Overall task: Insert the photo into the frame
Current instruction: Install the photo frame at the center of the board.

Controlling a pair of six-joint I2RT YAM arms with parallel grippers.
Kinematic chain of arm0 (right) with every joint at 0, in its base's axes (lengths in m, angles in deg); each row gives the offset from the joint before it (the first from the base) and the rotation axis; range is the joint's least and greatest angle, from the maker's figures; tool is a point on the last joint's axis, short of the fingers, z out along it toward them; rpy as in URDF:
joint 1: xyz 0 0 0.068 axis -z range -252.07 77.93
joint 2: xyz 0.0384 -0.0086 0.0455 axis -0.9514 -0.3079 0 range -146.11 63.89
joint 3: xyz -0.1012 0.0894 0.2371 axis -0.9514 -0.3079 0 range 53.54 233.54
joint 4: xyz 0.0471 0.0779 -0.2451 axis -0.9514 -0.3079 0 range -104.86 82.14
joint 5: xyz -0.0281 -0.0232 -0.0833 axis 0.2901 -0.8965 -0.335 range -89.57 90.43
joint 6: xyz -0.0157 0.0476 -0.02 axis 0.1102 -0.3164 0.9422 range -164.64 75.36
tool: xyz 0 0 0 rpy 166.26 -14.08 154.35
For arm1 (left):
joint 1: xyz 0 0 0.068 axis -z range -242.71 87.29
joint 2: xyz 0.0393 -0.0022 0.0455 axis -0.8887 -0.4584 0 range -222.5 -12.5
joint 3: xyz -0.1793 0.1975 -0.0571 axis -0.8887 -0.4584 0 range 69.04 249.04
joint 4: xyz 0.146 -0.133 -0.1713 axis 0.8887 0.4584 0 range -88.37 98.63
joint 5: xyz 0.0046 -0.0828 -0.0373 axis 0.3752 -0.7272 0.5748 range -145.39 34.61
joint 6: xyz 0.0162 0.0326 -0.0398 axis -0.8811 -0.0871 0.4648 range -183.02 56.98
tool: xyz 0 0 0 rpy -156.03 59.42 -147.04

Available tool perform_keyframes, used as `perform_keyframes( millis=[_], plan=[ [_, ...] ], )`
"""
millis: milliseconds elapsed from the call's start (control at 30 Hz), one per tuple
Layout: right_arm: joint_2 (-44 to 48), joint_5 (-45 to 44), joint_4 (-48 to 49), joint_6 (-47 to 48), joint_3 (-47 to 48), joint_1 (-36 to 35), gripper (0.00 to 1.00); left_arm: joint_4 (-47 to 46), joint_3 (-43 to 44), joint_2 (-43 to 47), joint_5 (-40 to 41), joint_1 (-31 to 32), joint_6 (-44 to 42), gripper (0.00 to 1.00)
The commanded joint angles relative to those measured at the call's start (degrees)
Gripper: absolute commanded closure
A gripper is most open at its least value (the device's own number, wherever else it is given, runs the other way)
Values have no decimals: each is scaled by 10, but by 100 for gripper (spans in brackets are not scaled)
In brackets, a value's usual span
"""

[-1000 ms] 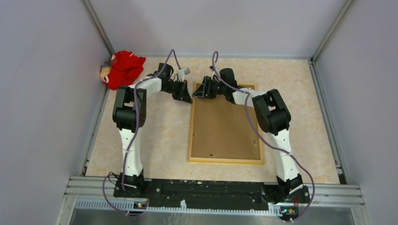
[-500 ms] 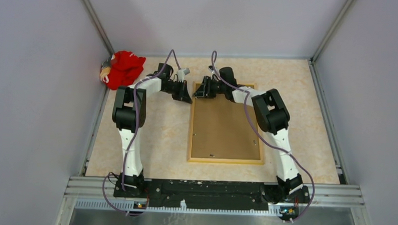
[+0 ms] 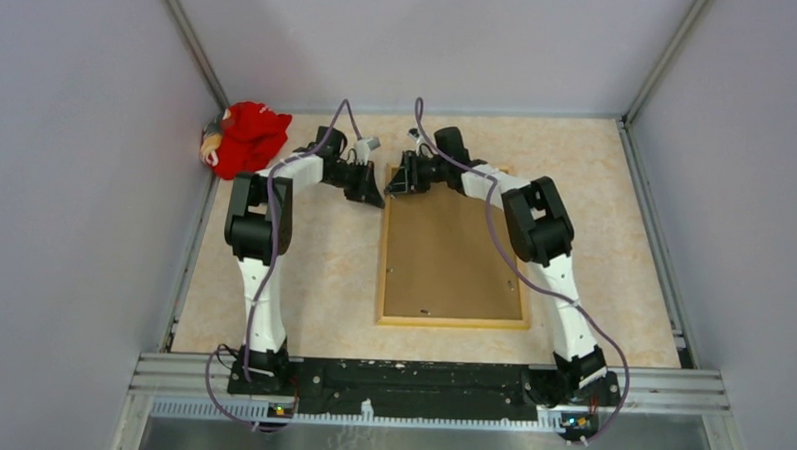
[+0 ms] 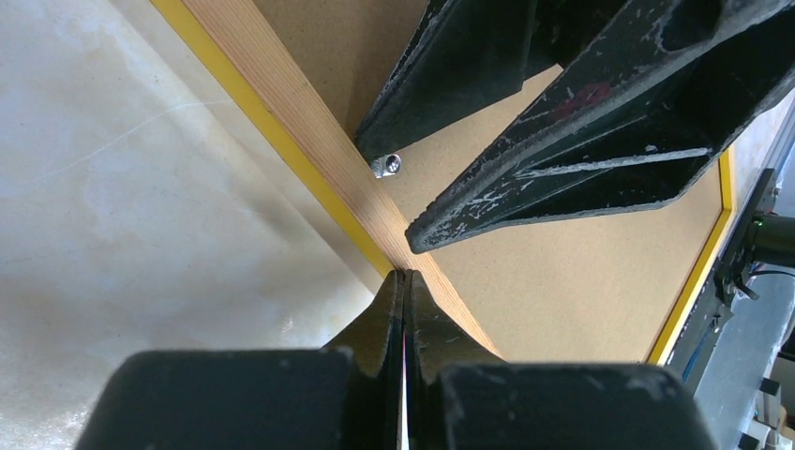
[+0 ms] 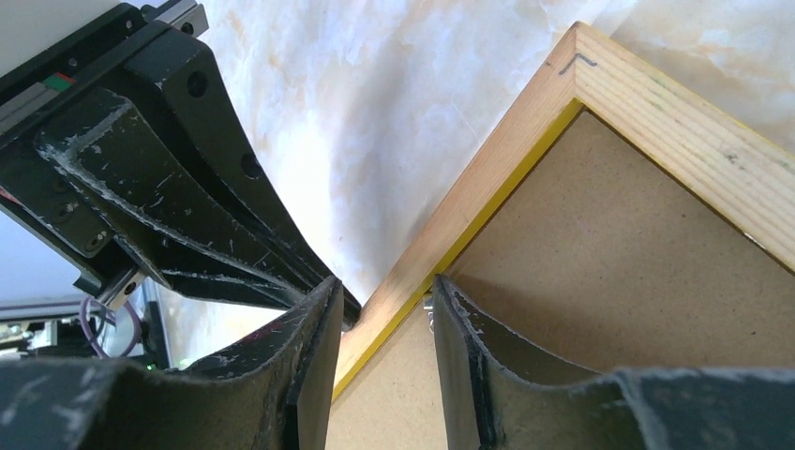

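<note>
Found the frame lying flat on the table, wood-coloured back upward, slightly right of centre and between the two arms. Noted a brown backing board seated inside its rails and filling the opening. Noted yellow along the outer side face of the left rail and along its inner lip.

Located both grippers at the far left corner of the frame, close together.

Found the left gripper closed, fingers pressed flat against each other with nothing discernible between them. Noted its tips touching the outer edge of the left rail. Unable to tell from the wrist view whether raised off the table at that point.

Found the right gripper partly open at the same rail, one finger over the wood, the other inside over the backing board. Observed the inner finger hard against the yellow lip. Judged not clamped on the rail. Noted the left gripper's tip just beside that outer finger.

Spotted a small metal stud at the inner edge of the rail, just beside one fingertip of the right gripper.

Noted a red bundle of cloth in the far left corner of the table, against the wall and well apart from the frame.
</note>
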Motion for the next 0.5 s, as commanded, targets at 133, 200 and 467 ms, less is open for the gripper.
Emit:
perform_keyframes(
  millis=[133,200,467],
  plan=[
    [-32,80,-119,49,33,-40,65,0,-7,6,13,10,-12,100],
    [-32,81,-130,57,36,-43,67,0,-7,6,13,10,-11,100],
    [-39,96,-191,97,62,-60,62,3,-1,9,12,9,-12,100]
  ],
)
